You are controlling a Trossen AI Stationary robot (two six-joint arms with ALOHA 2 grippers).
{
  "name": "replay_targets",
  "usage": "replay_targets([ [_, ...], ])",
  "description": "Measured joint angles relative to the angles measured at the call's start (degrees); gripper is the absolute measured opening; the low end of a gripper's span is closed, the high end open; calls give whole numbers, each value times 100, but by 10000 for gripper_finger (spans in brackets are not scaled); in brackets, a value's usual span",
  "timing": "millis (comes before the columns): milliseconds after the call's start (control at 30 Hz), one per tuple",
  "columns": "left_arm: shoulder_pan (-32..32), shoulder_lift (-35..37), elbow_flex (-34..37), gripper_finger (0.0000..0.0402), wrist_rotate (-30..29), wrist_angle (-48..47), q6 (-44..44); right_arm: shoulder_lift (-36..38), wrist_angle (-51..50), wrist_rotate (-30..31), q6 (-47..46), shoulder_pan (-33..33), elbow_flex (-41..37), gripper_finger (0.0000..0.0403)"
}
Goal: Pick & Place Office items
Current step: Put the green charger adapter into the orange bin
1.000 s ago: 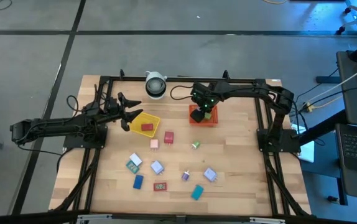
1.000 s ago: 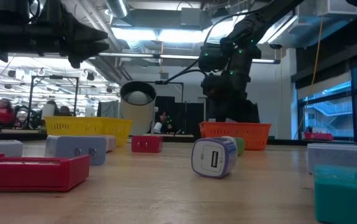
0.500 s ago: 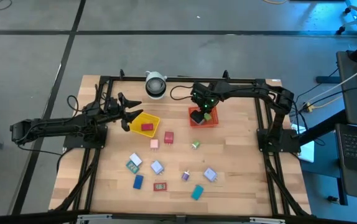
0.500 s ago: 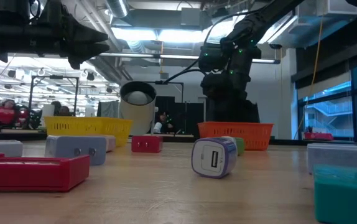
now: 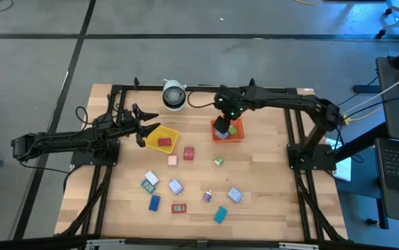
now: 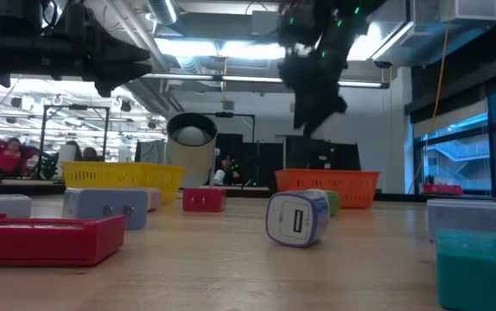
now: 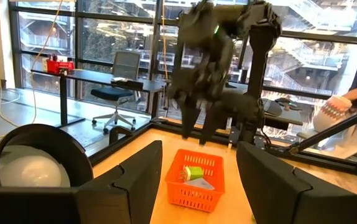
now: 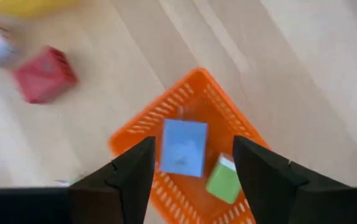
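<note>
Overhead, the right hand (image 5: pixel 221 127) hangs above the orange basket (image 5: pixel 235 135) near the back of the worktop (image 5: pixel 262 187), its two fingers spread apart and holding nothing. From its own wrist camera the fingers (image 8: pixel 122 177) frame the basket (image 8: pixel 141 134) below, where a light blue block (image 8: pixel 184 147) and a green block (image 8: pixel 224 179) lie side by side. The low view shows that hand (image 6: pixel 313 117) raised clear of the basket's rim (image 6: pixel 326 183).

The left hand (image 5: pixel 142 126) waits at the edge of the yellow tray (image 5: pixel 154 131), fingers apart and empty; a red block (image 5: pixel 164 142) sits in that tray. Its wrist camera looks past its own fingers (image 7: pixel 135 180) towards the basket (image 7: pixel 193 179) and the right hand (image 7: pixel 194 121) over it.

The other office items lie loose on the open worktop in front of the trays: a red piece (image 5: pixel 188 153) and a pink one (image 5: pixel 172 161) just beside the yellow tray, a small green one (image 5: pixel 218 162) in front of the basket, then farther forward a whitish-and-teal pair (image 5: pixel 149 181), a pale blue one (image 5: pixel 175 186), a blue one (image 5: pixel 154 203), a flat red one (image 5: pixel 178 207), a purple one (image 5: pixel 207 196), another pale one (image 5: pixel 234 195) and a teal one (image 5: pixel 220 214). The purple piece is probably the rounded plug-like block (image 6: pixel 296 218) in the low view.

A white round lamp-like thing (image 5: pixel 174 95) stands at the back edge.
</note>
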State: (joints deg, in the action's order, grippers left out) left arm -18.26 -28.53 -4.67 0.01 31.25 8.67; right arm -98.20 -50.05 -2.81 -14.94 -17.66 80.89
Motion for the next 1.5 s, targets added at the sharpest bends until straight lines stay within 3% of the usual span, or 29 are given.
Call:
replay_targets([
  [167,-2,0,0,203,31,-1,7,570,-304,253,-92,351,0,211],
  [433,-2,0,0,203,688,-19,186,1179,-736,627,-262,1215,-3,211],
  [733,-1,0,0,203,827,26,258,1127,-817,317,-274,2254,-10,210],
  [900,-1,0,0,203,828,26,173,1139,-900,407,-1021,2777,-8,210],
  [1000,0,0,0,203,828,26,79,1142,-1087,922,-2128,3059,-8,210],
  [1100,-2,0,0,203,828,28,68,1142,-1417,2112,-3803,3338,-8,210],
  [1233,-1,0,0,203,828,28,63,1341,-1890,3603,-4045,3858,-10,210],
  [1333,-1,0,0,203,828,52,78,1667,-1883,3951,-3862,4078,-149,210],
  [1500,-2,0,0,203,828,69,160,2647,-1901,3683,-4182,3969,-1108,210],
])
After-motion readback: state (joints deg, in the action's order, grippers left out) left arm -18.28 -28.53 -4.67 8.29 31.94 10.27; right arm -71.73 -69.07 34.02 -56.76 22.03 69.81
